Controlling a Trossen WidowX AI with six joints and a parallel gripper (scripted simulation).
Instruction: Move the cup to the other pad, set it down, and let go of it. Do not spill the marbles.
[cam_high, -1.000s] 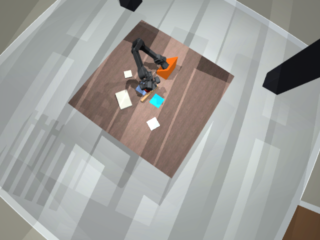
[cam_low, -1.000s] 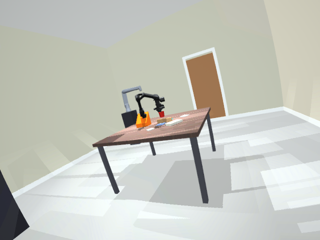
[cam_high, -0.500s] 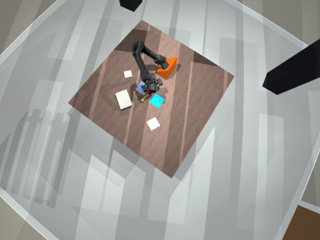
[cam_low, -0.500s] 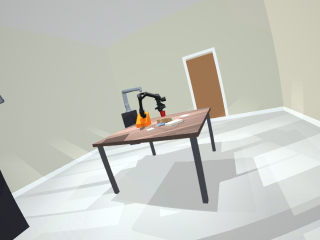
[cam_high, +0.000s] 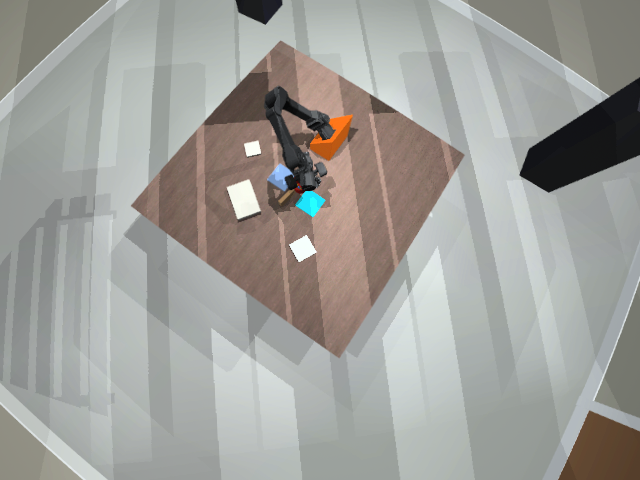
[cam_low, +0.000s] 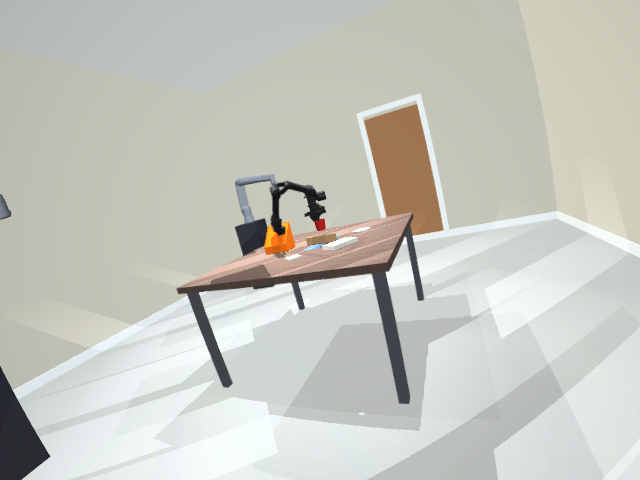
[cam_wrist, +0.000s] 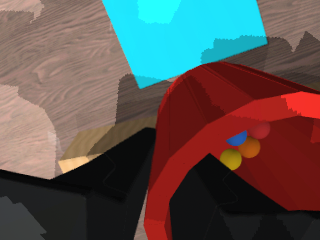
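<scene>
Beige walls, 1 brown door (cam_low: 404, 170), pale floor (cam_low: 289, 361), apparently sunlit.

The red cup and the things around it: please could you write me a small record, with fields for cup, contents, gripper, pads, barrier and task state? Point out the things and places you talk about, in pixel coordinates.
cup: red tapered cup (cam_low: 320, 224) (cam_wrist: 215, 107), held above the table
contents: four visible marbles, blue, red, orange and yellow (cam_wrist: 231, 159)
gripper: black parallel-jaw gripper (cam_wrist: 163, 140), shut on the cup wall
pads: flat blue square pad (cam_high: 278, 176); flat cyan square pad (cam_high: 311, 204) (cam_wrist: 190, 35)
barrier: long wooden bar (cam_high: 285, 196) (cam_low: 321, 238), between the pads
task state: cup not yet set down or released
</scene>
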